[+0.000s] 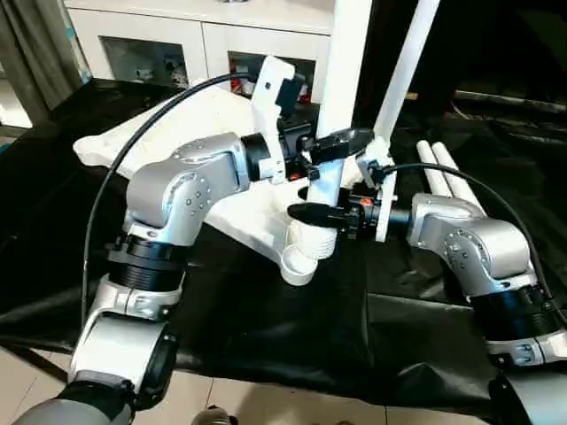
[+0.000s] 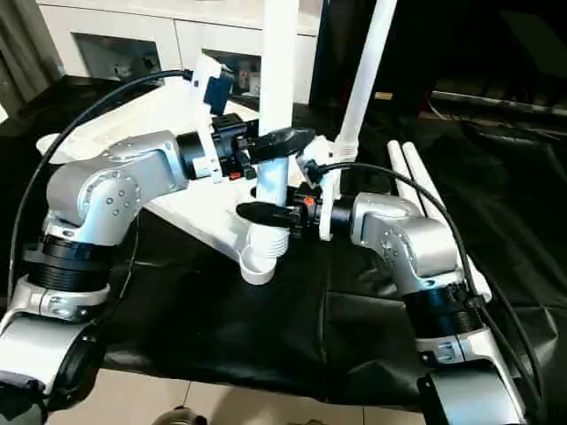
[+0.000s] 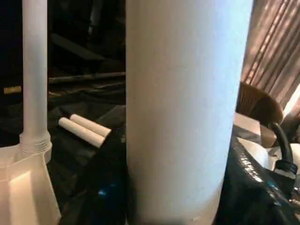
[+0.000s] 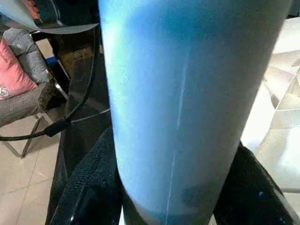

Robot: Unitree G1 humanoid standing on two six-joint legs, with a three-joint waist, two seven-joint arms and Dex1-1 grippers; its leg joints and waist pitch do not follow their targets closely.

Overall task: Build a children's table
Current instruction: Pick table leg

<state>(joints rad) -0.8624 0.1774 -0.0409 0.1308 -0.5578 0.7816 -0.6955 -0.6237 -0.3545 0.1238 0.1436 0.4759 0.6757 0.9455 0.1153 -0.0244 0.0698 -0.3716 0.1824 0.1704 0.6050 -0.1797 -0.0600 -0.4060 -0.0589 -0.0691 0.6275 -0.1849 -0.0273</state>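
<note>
1. While both grippers clamp the upright leg [image 1: 341, 88], we note its long axis runs vertically, straight above the near corner socket [image 1: 301, 261] of the tabletop [image 1: 177, 133].
2. We find the left gripper [image 1: 341, 142] shut on the leg higher up, the right gripper [image 1: 310, 212] just above the threaded foot.
3. We judge that the next move is opening the left gripper.

A black cloth [image 1: 266, 328] covers the work surface before a white glass-door cabinet [image 1: 177, 40].
</note>
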